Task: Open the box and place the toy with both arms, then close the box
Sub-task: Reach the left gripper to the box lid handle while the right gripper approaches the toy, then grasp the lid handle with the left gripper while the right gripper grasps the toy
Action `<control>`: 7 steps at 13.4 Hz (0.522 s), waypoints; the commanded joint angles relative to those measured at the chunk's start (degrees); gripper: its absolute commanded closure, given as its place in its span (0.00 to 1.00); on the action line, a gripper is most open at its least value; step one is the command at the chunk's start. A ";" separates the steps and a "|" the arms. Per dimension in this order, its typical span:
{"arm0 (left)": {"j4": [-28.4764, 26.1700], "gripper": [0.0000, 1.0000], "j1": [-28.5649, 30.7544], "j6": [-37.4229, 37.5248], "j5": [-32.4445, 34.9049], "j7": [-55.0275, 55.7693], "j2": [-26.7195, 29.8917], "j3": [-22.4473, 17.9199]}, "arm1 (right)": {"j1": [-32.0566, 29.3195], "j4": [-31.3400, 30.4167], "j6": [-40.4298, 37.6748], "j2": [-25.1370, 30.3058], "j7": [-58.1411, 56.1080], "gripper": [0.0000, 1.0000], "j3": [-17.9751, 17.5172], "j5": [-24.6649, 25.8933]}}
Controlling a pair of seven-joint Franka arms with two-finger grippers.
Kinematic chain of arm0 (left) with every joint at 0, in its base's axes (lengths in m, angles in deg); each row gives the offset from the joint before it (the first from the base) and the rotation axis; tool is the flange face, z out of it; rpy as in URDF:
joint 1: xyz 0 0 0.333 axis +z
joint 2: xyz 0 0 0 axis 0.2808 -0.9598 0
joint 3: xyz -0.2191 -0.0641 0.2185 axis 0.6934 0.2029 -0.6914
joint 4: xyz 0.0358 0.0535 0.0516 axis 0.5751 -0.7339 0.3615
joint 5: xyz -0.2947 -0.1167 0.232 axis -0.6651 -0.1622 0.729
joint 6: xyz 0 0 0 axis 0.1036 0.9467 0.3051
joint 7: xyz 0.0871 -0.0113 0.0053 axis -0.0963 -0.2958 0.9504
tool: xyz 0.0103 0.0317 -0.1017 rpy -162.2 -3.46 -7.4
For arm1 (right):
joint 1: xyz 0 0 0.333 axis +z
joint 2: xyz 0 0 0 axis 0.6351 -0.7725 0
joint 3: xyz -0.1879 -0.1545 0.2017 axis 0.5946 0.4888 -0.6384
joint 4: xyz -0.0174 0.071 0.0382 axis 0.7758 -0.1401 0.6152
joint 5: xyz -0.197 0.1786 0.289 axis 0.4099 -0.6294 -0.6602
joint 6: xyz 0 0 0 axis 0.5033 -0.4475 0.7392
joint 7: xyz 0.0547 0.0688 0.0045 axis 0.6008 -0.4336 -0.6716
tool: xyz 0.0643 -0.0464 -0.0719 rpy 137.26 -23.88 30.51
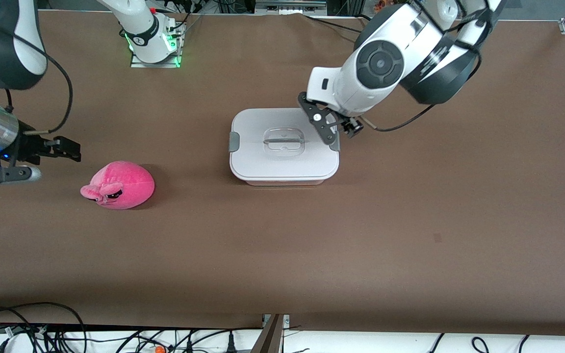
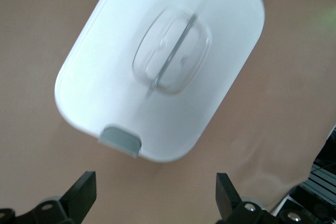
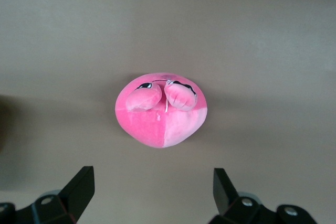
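The box [image 1: 282,147] sits shut at the table's middle, with its white lid on, grey clips at both ends and a clear recessed handle [image 1: 284,141]. My left gripper [image 1: 342,135] is open and empty, high beside the box's end toward the left arm. In the left wrist view the box [image 2: 157,66] lies ahead of that gripper [image 2: 156,195], its grey clip [image 2: 121,141] closest. The pink toy [image 1: 118,185] lies on the table toward the right arm's end. My right gripper [image 1: 59,163] is open and empty beside it. The right wrist view shows the toy [image 3: 161,109] ahead of that gripper [image 3: 152,190].
The right arm's base [image 1: 152,41] stands at the table's back with a green light. A black cable [image 1: 405,125] hangs from the left arm above the table. Cables [image 1: 66,333] run below the table's front edge. Brown table [image 1: 312,235] stretches wide in front of the box.
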 commanded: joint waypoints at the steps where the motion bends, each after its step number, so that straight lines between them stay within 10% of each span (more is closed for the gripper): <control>1: 1.81 0.00 -5.01 -6.93 2.70 -4.32 -2.55 -0.05 | -0.41 1.08 -0.38 -2.15 -0.04 0.00 -0.05 0.18; 7: -2.83 0.00 -10.82 -20.20 15.89 -7.85 -8.63 -0.14 | -1.03 -8.74 10.13 -6.55 -0.22 0.00 -0.05 -5.09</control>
